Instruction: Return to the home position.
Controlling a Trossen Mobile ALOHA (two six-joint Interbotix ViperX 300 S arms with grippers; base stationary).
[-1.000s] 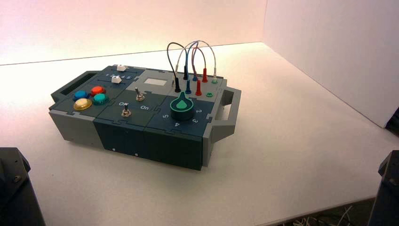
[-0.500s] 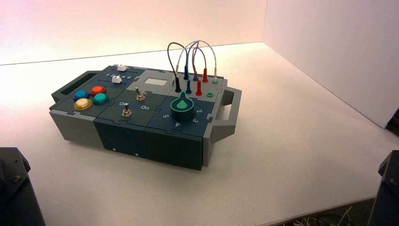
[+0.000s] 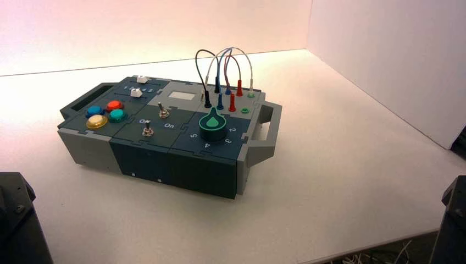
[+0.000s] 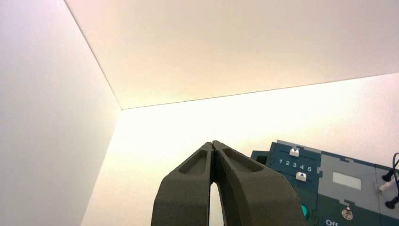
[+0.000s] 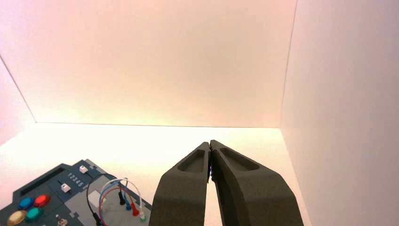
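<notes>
The box (image 3: 165, 159) stands turned on the white table, its handle end toward the right. Both arms are parked at the near edge: the left arm (image 3: 19, 220) at the bottom left, the right arm (image 3: 451, 220) at the bottom right, well apart from the box. My left gripper (image 4: 213, 143) is shut and empty, held above the table with the box's slider end (image 4: 296, 165) beyond it. My right gripper (image 5: 210, 142) is shut and empty, with the box's wires (image 5: 117, 193) off to one side.
The box bears four coloured buttons (image 3: 104, 114), two white sliders (image 3: 138, 86), two toggle switches (image 3: 155, 121), a green knob (image 3: 212, 126) and looped wires (image 3: 225, 77). White walls stand behind and to the right (image 3: 384, 55).
</notes>
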